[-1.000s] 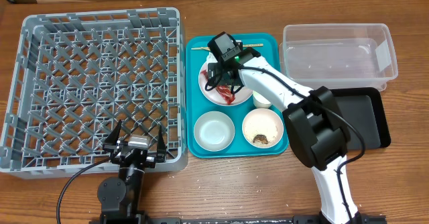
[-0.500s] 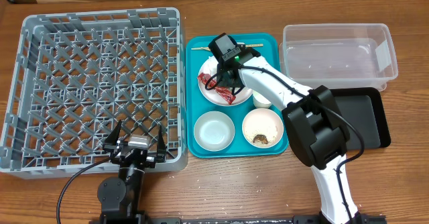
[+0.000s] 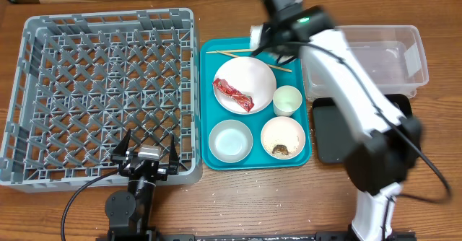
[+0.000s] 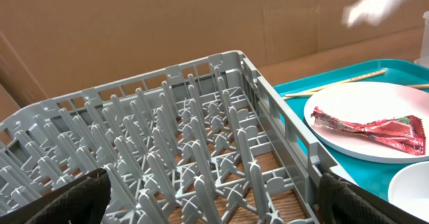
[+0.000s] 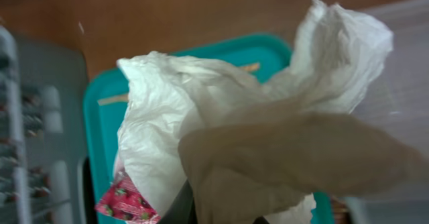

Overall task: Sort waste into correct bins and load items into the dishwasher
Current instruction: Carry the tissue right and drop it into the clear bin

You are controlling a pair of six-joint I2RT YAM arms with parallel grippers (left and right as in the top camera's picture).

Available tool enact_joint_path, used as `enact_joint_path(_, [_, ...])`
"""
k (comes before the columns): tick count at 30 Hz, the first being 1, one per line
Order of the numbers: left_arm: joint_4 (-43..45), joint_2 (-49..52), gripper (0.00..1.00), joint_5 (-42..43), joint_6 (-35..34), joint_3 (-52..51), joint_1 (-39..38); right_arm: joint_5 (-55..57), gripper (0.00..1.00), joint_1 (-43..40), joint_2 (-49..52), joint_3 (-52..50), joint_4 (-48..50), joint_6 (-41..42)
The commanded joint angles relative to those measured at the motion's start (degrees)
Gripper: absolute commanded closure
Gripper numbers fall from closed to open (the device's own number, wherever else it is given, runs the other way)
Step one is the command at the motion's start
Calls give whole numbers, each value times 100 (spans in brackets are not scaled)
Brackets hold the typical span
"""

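My right gripper (image 3: 264, 30) hangs above the back edge of the teal tray (image 3: 205, 97), shut on the crumpled white napkin (image 3: 256, 33) (image 5: 167, 117), which fills the right wrist view and hides the fingers. On the tray, the round plate (image 3: 253, 75) (image 4: 375, 100) carries the red wrapper (image 3: 233, 94) (image 4: 372, 127) (image 5: 124, 204). Chopsticks (image 3: 249, 53) (image 4: 335, 84) lie behind it. A white cup (image 3: 286, 100), an empty bowl (image 3: 230, 138) and a bowl with food scraps (image 3: 283, 136) stand nearby. My left gripper (image 3: 146, 154) (image 4: 214, 204) is open over the grey rack's (image 3: 101, 89) front edge.
The clear tub (image 3: 364, 57) stands at the back right. The black tray (image 3: 393, 125) sits in front of it, partly under my right arm. A brown cardboard wall runs behind the table. Bare wood shows along the front edge.
My right gripper shut on the napkin over the plate and lifted it up and back toward the right. The wrapper now lies uncovered on the plate. The left arm stayed still.
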Motion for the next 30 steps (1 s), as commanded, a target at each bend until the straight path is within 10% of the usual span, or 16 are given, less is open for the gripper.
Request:
enact_joint_path(1, [-7, -26, 0, -35, 48, -33, 31, 26, 96, -525, -452, 142, -229, 31])
enact_joint_path(15, [-7, -26, 0, -33, 48, -33, 31, -33, 94, -1956, 402, -389, -398, 348])
enact_joint_path(18, [-7, -26, 0, -33, 48, -33, 31, -46, 78, -1958, 490, -398, -472, 343])
enact_joint_path(22, [-7, -26, 0, -33, 48, -33, 31, -247, 14, -1958, 442, -343, -560, 63])
enact_joint_path(30, [-7, -26, 0, -33, 48, -33, 31, -1655, 6, -1711, 92, 605, -1329, -1661])
